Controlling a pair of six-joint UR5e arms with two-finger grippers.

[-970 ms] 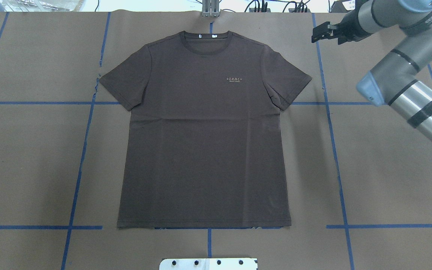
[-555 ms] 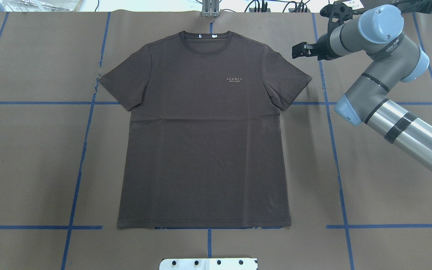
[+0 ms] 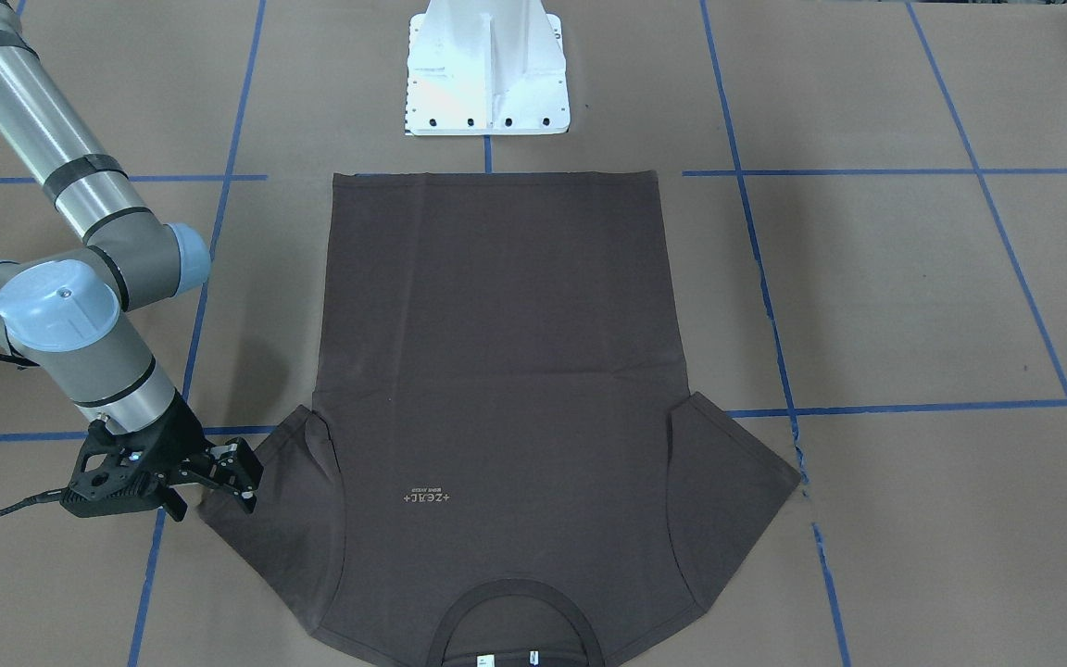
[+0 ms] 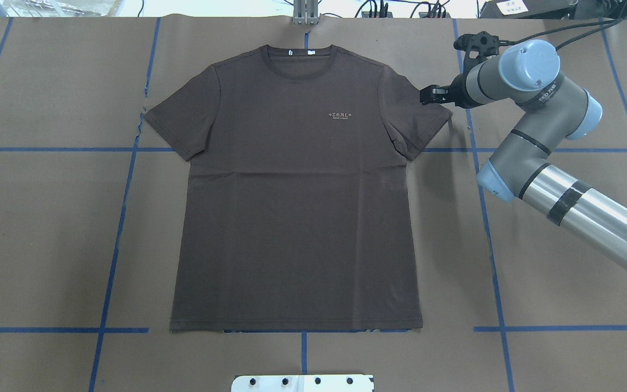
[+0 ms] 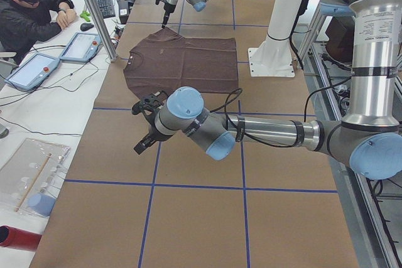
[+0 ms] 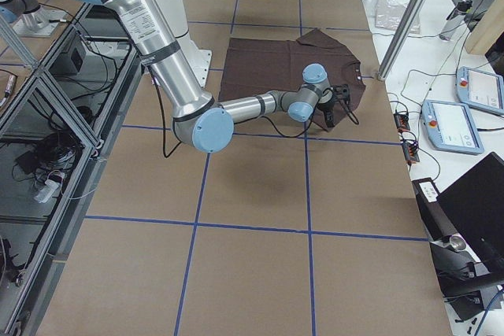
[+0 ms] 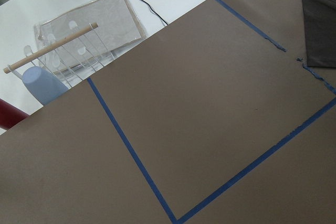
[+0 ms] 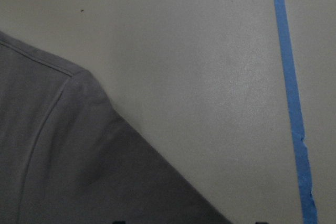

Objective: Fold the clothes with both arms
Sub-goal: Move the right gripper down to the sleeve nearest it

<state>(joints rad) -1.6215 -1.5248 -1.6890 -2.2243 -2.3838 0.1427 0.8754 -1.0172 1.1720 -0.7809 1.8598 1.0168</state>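
The right arm [image 4: 531, 98] has swung in from the far right corner of the worktop [image 4: 36, 245]. Its right end effector [image 4: 428, 95] now hovers at the sleeve [image 4: 419, 117] edge, fingers spread wide, nothing gripped. The brown T-shirt [image 4: 297, 190] lies flat mid-worktop, collar toward the far edge, unfolded. The left end effector [image 5: 146, 123] hangs over bare worktop, well apart from the shirt; I can't tell its opening. A first sleeve grasp looks imminent.

Silver-grey tubular arms [image 4: 591, 212] carry light-blue joint caps [image 4: 528, 57].
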